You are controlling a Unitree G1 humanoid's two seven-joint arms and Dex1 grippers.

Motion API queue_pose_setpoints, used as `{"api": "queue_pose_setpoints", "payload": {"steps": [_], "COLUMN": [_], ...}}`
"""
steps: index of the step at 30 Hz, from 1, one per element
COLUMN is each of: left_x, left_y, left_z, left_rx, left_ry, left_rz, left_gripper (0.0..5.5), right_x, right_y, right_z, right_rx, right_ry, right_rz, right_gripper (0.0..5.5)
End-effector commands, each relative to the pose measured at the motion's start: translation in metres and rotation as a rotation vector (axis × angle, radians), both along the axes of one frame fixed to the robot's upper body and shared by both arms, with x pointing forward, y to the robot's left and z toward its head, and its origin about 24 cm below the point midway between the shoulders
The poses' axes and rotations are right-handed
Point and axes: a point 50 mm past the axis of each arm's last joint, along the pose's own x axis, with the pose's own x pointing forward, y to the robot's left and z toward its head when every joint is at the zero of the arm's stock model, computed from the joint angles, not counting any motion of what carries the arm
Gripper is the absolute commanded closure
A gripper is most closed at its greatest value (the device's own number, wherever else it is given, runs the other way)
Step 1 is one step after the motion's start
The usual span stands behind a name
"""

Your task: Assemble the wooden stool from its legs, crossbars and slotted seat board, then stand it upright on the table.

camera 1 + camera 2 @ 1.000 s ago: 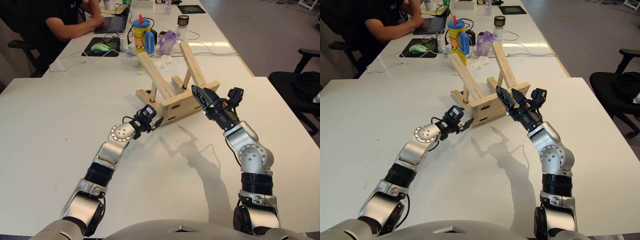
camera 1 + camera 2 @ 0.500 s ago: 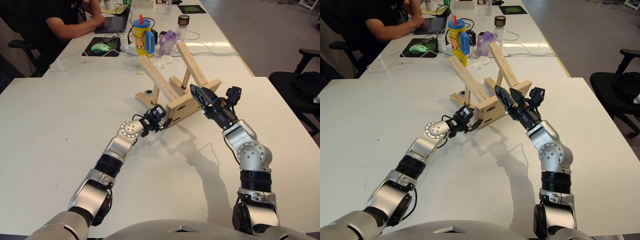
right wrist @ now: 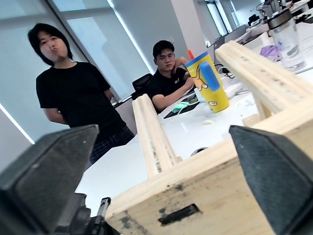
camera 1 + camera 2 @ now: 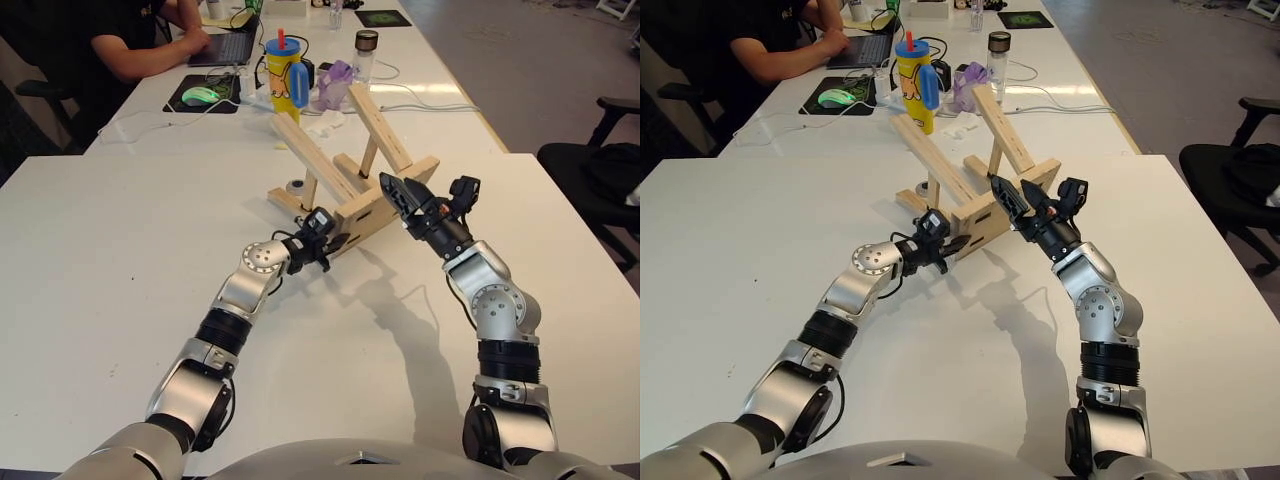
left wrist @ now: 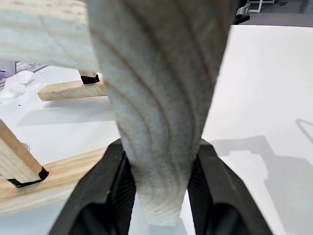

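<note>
Since a second ago the left arm has stretched out to the right and far, and the stool [image 4: 350, 185] has swung with it, its long legs [image 4: 312, 150] shifting slightly to the left. The right gripper [image 4: 402, 195] has barely shifted.

The stool lies tilted on the white table [image 4: 120, 280], near its far edge, with the seat board [image 4: 378, 205] nearest the robot and a crossbar [image 4: 352, 168] between the legs. The left gripper [image 4: 326, 240] is clamped on the seat board's near left corner. The right gripper stands spread at the board's right end, not pressing it.

Plain wood like this is probably stiff and fairly light, but smooth, and the long legs would lever hard against a one-corner grip. I judge the joints may be press-fit and could loosen if twisted. Holding the seat board at both ends looks safest.

From the left wrist, the dark fingers [image 5: 105, 181] press both faces of the board's edge, which the head views hide. From the right wrist, the wide-set pads [image 3: 49, 166] flank the slotted edge with clear gaps.
</note>
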Motion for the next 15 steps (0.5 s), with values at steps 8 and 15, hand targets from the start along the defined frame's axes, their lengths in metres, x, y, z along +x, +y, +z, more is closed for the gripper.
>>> {"api": "queue_pose_setpoints", "payload": {"steps": [8,15], "left_x": [0.025,0.025], "left_y": [0.073,0.162], "left_z": [0.074,0.088], "left_rx": [-0.896,-1.176], "left_ry": [0.1,0.085], "left_rz": [0.33,0.579], "left_gripper": [4.18,4.2], "right_x": [0.008,-0.001], "right_y": [-0.046,0.005], "right_z": [0.05,-0.004], "right_rx": [0.426,-0.023], "right_ry": [-0.114,0.012], "right_rz": [-0.161,-0.086], "right_gripper": [0.51,0.51]}}
